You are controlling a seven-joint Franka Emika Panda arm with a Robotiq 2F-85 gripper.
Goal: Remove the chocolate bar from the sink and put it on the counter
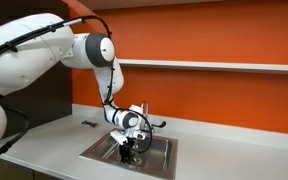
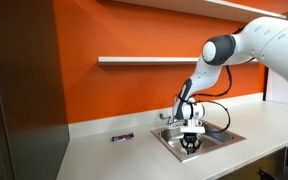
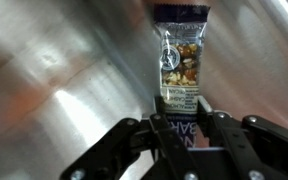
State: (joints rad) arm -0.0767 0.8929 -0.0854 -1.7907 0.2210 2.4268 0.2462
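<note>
The chocolate bar (image 3: 181, 55), in a dark blue wrapper with a picture of nuts, lies on the steel floor of the sink (image 3: 54, 80) in the wrist view. My gripper (image 3: 183, 112) has a finger pad pressed on each long side of the bar's near end. In both exterior views the gripper (image 1: 130, 152) (image 2: 191, 146) is lowered into the sink (image 1: 164, 152) (image 2: 224, 138), and the bar is hidden behind it. The pale counter (image 1: 44, 135) (image 2: 104, 160) surrounds the sink.
A small purple wrapped item (image 2: 122, 137) (image 1: 88, 125) lies on the counter beside the sink. The chrome faucet (image 1: 149, 122) (image 2: 174, 115) stands at the sink's back edge, close to the arm. A narrow white shelf (image 1: 214, 66) (image 2: 144, 60) runs along the orange wall.
</note>
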